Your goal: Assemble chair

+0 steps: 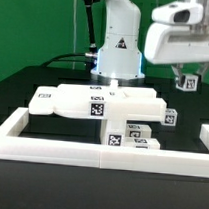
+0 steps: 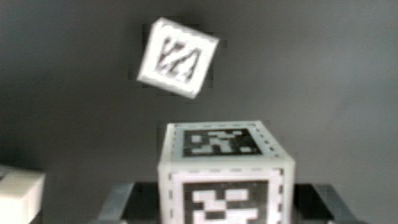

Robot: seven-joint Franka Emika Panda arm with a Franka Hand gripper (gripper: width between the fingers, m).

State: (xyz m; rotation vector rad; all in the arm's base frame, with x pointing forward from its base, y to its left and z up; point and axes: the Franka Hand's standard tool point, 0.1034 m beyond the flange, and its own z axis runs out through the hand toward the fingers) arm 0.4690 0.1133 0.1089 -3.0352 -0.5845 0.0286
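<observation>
I've got the gripper (image 1: 186,82) clamped on a white block (image 2: 221,165), aloft, with the slab (image 1: 78,97) lying below toward the exterior view's left

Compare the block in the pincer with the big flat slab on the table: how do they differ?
The block is small and boxy; the slab is wide and flat. The block is held up in the shut pincer; the slab lies on the table. Both are matte white with black-and-white tags.
</observation>
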